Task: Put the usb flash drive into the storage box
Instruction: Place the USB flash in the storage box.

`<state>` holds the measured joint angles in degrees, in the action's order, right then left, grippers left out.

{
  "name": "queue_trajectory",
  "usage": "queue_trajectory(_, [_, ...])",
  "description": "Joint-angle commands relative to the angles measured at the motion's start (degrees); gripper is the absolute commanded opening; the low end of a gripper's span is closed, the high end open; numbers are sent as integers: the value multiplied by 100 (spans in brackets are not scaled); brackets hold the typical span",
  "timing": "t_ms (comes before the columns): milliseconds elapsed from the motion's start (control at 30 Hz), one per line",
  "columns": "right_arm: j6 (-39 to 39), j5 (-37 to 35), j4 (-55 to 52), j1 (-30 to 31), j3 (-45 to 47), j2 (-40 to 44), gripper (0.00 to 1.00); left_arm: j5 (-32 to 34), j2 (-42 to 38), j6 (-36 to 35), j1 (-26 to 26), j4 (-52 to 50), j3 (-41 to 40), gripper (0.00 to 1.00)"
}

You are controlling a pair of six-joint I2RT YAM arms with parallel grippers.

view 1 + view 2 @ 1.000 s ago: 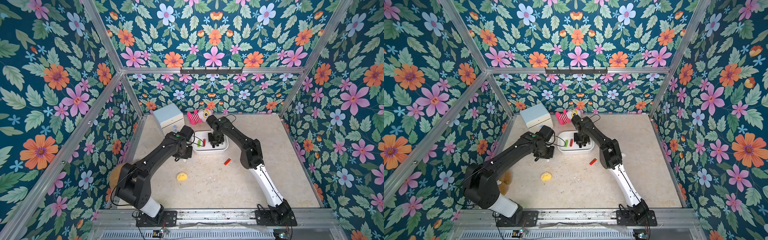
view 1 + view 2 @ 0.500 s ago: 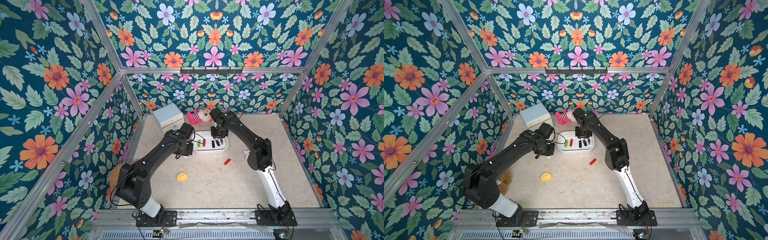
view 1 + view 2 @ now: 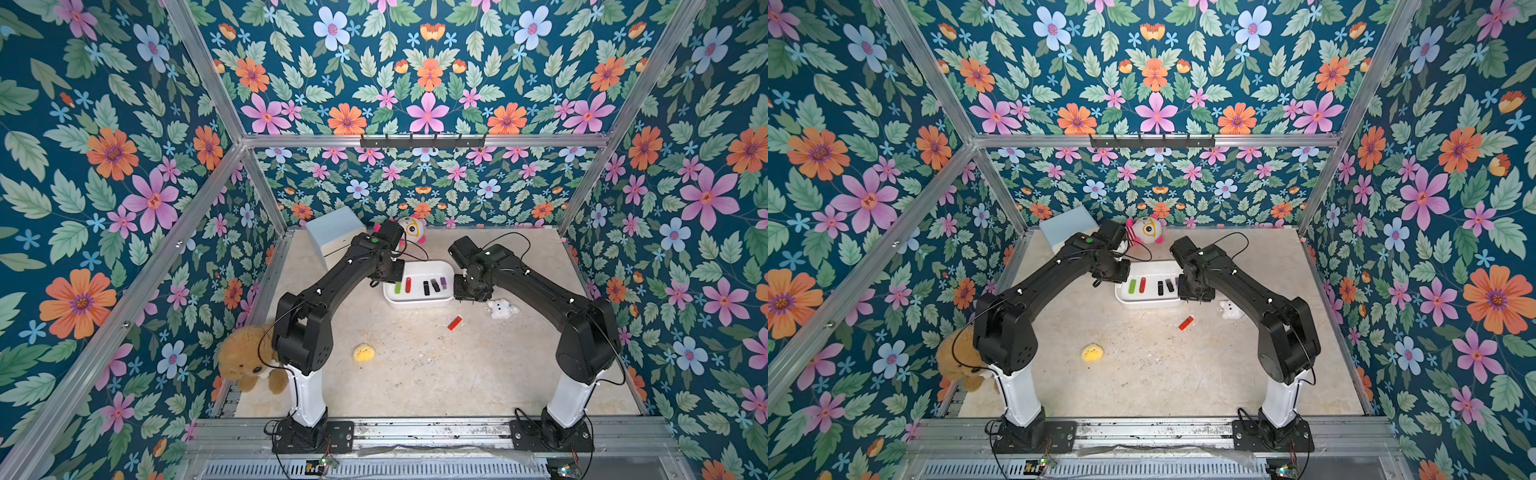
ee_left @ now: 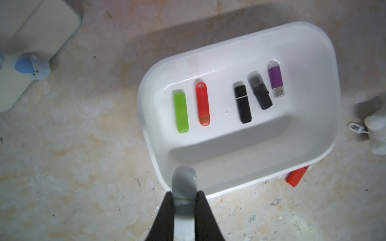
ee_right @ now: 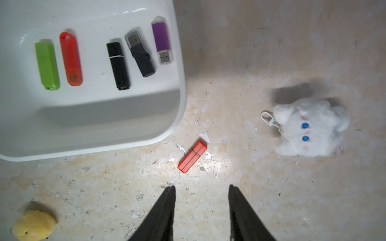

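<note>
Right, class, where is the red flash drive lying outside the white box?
In a top view the red flash drive lies on the table by the front right corner of the storage box, left of the white plush toy.

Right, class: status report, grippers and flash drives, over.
Left gripper shut on silver drive, at storage box rim. Right gripper open, empty, by red drive on table. Five drives in box. White plush nearby, not blocking.

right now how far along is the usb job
Done: the storage box holds a green drive, red drive, black drive, dark grey drive and purple drive. In hand: the left gripper is shut on a silver flash drive by the box's rim. Left: releasing it, plus the orange-red flash drive on the table near the open right gripper.
</note>
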<state>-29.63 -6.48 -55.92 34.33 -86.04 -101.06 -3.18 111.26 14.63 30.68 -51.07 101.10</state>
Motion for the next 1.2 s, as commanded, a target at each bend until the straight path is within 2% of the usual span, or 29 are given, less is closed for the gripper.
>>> queue_trajectory(0, [-285,-164,200,-66,429,308,47,-138,328,-145,107,57,307,0])
queue_trajectory(233, [-523,-150,369,-157,1341,1043,49,-298,1200,-232,255,209,862,0])
queue_trajectory(600, [-670,-64,494,-180,1927,1366,50,-431,2250,-338,273,215,1667,0])
queue_trajectory(1167, [-674,99,688,-205,2173,1475,51,-431,2808,-277,342,370,1932,0])
